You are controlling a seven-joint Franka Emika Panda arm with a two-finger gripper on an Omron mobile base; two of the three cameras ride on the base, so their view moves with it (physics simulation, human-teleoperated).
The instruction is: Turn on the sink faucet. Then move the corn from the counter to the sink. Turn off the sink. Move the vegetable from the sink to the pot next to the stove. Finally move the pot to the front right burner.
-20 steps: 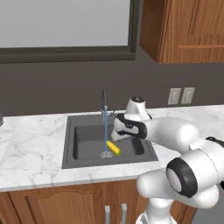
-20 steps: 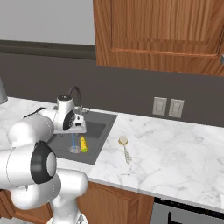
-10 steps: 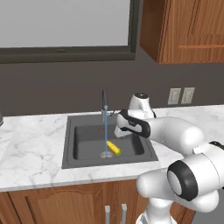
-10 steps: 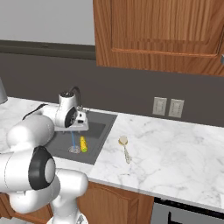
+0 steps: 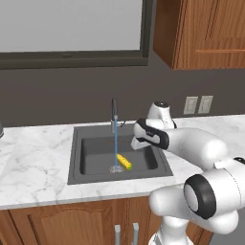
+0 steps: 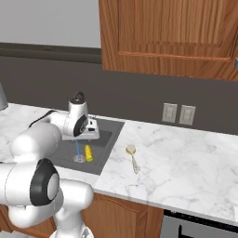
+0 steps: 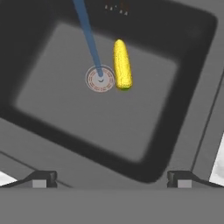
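Water streams from the sink faucet [image 5: 114, 116] onto the drain [image 7: 100, 78], and the corn [image 7: 122, 64] lies on the sink [image 5: 91, 160] floor just beside that drain. The hand [image 7: 111, 179] hovers above the sink, fingers spread wide, holding nothing.

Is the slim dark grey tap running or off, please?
Running: a blue stream falls from the tap onto the round drain.

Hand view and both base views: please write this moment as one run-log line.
small yellow corn cob: in dark grey sink basin, beside drain | slim dark faucet: water running | gripper: open, above basin, empty
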